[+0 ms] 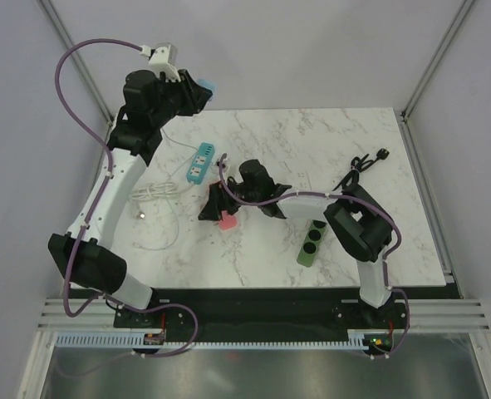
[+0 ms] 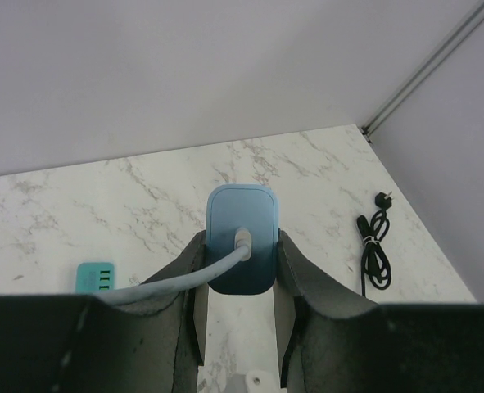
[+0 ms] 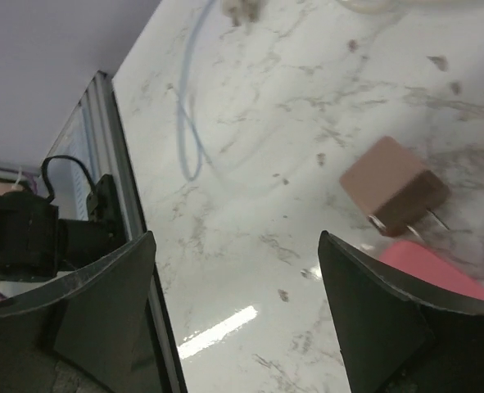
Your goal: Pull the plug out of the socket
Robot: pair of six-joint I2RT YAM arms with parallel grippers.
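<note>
My left gripper [image 1: 197, 83] is raised above the table's far left and is shut on a blue rounded plug block [image 2: 242, 246]. A pale cable [image 2: 176, 282] runs from the block's face. The block also shows in the top view [image 1: 205, 84]. My right gripper [image 1: 214, 208] is low over the table's middle, open and empty [image 3: 233, 237]. Just off its right finger lie a brown adapter [image 3: 393, 187] with bare metal prongs and a pink socket block [image 3: 434, 270], also visible from above [image 1: 226, 222]. The two lie apart.
A teal power strip [image 1: 199, 162] lies at the back left, also in the left wrist view [image 2: 94, 277]. A white coiled cable [image 1: 154, 193] lies left of centre. A green power strip [image 1: 311, 243] is front right. A black cord [image 1: 370, 160] lies at the back right.
</note>
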